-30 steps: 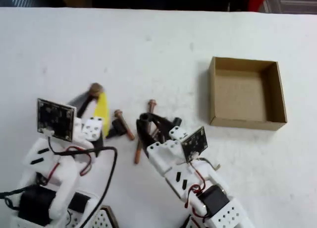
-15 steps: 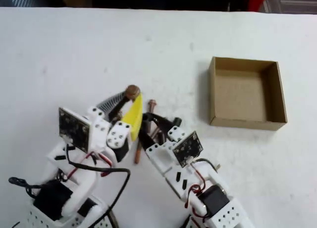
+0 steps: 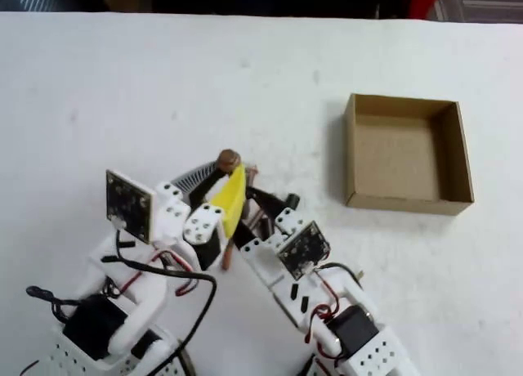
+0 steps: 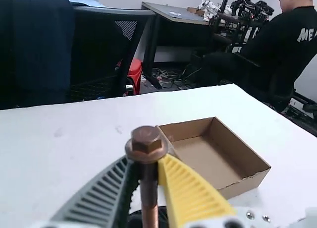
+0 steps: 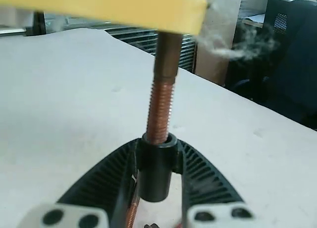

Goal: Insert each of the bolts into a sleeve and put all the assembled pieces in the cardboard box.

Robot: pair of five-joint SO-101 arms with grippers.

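White desk across the whole high view, dark office chair and dim room beyond its far edge. Over on the right side, cardboard box, open top up, well apart from both arms. Down at the near edge, two white arms side by side, angled in toward each other.

Up front, left tool raised above the desk, grey finger and yellow finger pinched narrow on a copper bolt, gripping the shaft just under the hex head. Upright, head on top, threaded end pointing straight down.

Directly below, right tool, black ribbed fingers closed on a black sleeve, held upright with its opening facing up. Threaded tip right at the sleeve's mouth, touching the rim, looks just inside; depth impossible to judge from here. Bolt and sleeve lined up one over the other between the two tools, near the middle of the desk, left of the box.

Under the right tool, a second bolt lying flat on the desk, shaft partly hidden by the arm.
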